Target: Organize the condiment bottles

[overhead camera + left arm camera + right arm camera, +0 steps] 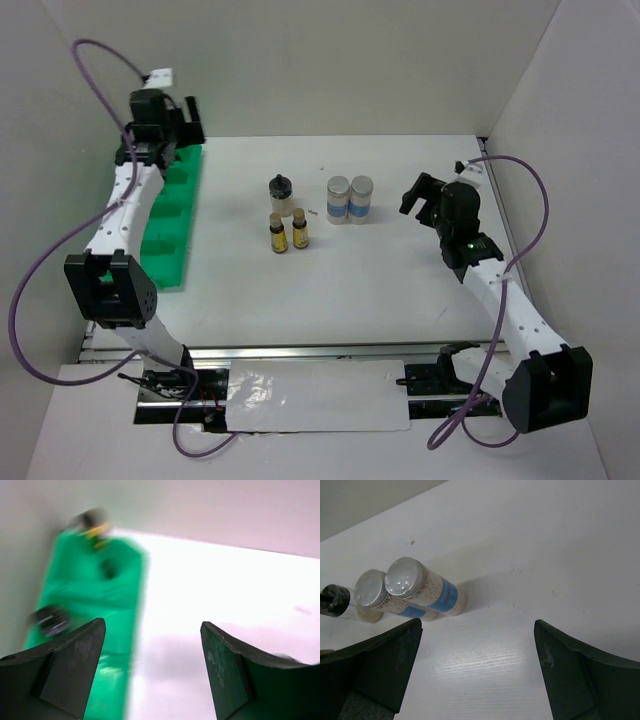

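Bottles hold the middle of the table (400,290). The clear black-capped bottle (281,195) stands upright at the back, and just in front of it an amber bottle (277,235) is side by side with a second amber bottle (299,230), both showing yellow labels and tan caps. To their right, one silver-lidded jar (339,200) stands shoulder to shoulder with a second silver-lidded jar (361,198), blue bands on both. Over on the far left, the left arm reaches out above the back end of the green tray (170,250), which runs along the left wall. From its wrist camera, the left gripper (152,630) has its fingers spread wide with nothing between them, just bright table and the tray's edge below. That view is badly blurred, but at the tray's far end there's what looks like a dark yellow-labelled bottle (95,525). A dark round shape (50,620) sits in the tray close by the left finger, too smeared to identify. On the other side, the right gripper (477,630) hangs just right of the two jars, well apart from them, jaws wide and empty. Its camera looks across bare table at the jars and, beyond them, the clear bottle's black cap.
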Robot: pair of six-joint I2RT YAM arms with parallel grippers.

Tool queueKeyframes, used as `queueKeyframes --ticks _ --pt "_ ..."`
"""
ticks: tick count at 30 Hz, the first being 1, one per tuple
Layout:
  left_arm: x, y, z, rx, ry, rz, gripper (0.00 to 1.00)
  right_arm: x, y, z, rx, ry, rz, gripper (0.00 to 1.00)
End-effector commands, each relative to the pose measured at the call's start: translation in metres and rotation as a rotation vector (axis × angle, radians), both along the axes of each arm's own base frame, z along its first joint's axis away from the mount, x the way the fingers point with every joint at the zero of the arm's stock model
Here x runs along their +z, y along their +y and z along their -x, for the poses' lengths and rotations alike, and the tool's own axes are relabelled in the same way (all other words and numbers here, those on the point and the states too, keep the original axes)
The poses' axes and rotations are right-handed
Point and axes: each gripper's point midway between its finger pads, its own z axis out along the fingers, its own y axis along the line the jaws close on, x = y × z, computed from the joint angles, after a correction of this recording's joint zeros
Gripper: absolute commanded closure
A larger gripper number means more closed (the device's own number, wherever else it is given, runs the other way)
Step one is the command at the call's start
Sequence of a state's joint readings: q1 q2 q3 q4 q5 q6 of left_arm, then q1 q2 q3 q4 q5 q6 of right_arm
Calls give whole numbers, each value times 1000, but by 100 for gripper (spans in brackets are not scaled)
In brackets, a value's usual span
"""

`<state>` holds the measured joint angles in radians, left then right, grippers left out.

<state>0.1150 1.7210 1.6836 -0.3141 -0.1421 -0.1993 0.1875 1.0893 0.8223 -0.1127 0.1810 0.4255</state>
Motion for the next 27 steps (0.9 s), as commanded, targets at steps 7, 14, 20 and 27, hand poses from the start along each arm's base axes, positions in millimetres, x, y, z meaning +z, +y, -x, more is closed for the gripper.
queueKeyframes --ticks 7,14,20,27 --pt "-39 -211 -6 -508 64 -12 10 15 -9 27 -20 -38 17 0" --pt "-74 -247 -20 -489 119 -62 10 22 -18 44 -49 -77 20 0" --pt "-98 -261 -15 -512 171 -48 4 16 -22 48 -70 -59 32 0" --pt "-136 -260 -15 -498 249 -52 2 9 -23 47 -67 -40 45 0"
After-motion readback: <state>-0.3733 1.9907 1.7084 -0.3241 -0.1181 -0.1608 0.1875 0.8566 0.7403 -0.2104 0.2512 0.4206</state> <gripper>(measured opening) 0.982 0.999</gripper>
